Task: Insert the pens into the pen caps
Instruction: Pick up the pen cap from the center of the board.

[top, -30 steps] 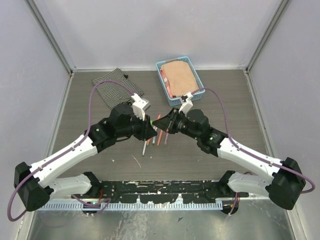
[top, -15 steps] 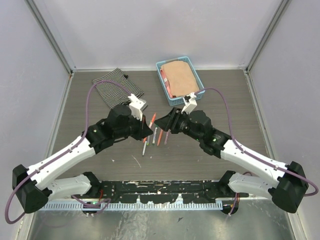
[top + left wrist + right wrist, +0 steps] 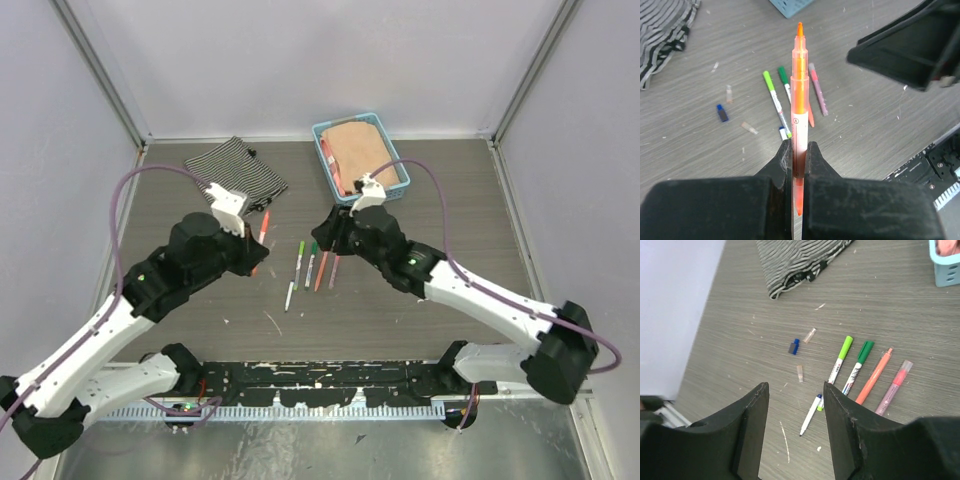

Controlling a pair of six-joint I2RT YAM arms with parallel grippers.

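My left gripper (image 3: 799, 150) is shut on an orange pen (image 3: 799, 90) with its orange tip bare, held above the table; from above the orange pen (image 3: 262, 226) sticks out past the left gripper (image 3: 252, 256). My right gripper (image 3: 795, 390) is open and empty, hovering over the table; from above the right gripper (image 3: 324, 232) sits right of centre. Below it lie a light-green pen (image 3: 840, 360), a dark-green pen (image 3: 860, 362), an orange pen (image 3: 874, 376), a pink pen (image 3: 895, 386) and a small white pen (image 3: 810, 415). A blue pen cap (image 3: 793, 346) and two clear caps (image 3: 810, 335) (image 3: 800, 373) lie left of them.
A striped cloth (image 3: 235, 170) lies at the back left. A blue basket (image 3: 398, 165) with tan fabric in it stands at the back centre. Grey walls close the table on three sides. The right gripper's black fingers (image 3: 910, 50) show at the top right of the left wrist view.
The two grippers met over the pens, then parted. The left gripper shut on the orange pen and drew back left with it. The right gripper opened and pulled back.
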